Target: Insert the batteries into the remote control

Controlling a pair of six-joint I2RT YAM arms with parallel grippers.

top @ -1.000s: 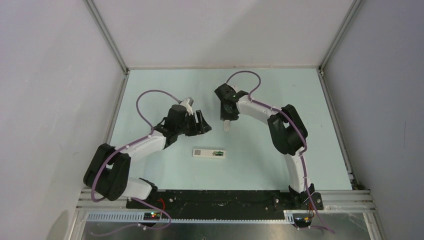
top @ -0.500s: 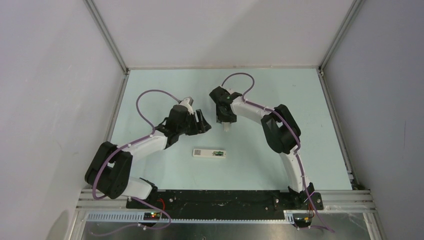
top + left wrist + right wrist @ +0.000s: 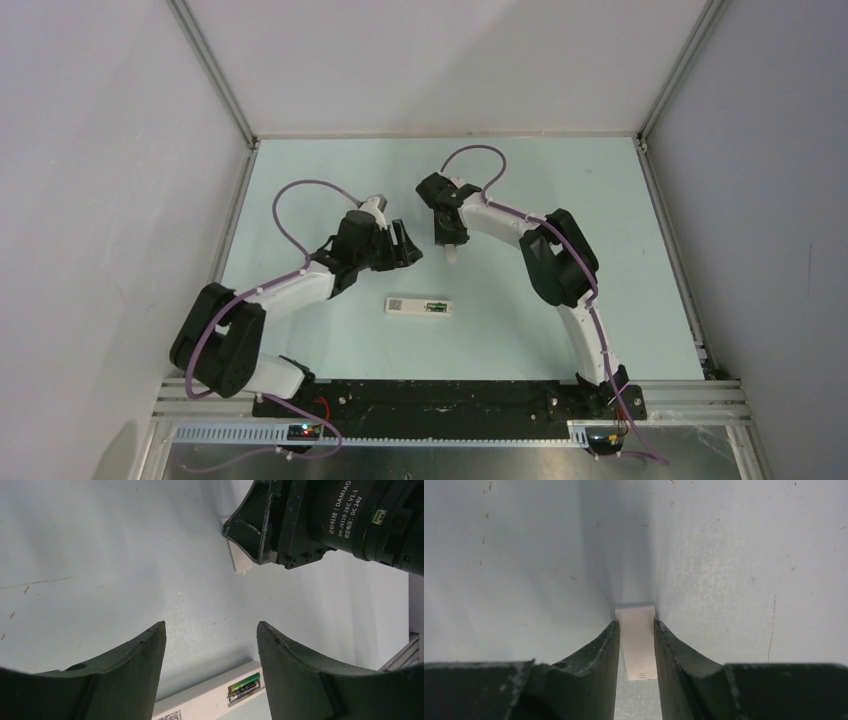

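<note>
The white remote control (image 3: 412,306) lies back-up near the table's front middle; in the left wrist view it (image 3: 200,702) shows at the bottom edge. Two greenish-black batteries (image 3: 245,686) sit side by side in its recess (image 3: 435,306). My left gripper (image 3: 407,245) (image 3: 210,630) hovers open behind the remote, nothing between its fingers. My right gripper (image 3: 451,240) (image 3: 636,625) is shut on a small flat white cover piece (image 3: 637,642), both fingers against its long sides. The cover (image 3: 454,255) (image 3: 240,560) pokes out below the fingertips, low at the table.
The pale green table (image 3: 560,180) is walled by grey panels on three sides. A black base rail (image 3: 440,395) runs along the near edge. The two grippers stand close together, a short gap between them, behind the remote.
My right arm has shifted slightly left, taking the cover piece with it. The left arm and the remote have not moved.
</note>
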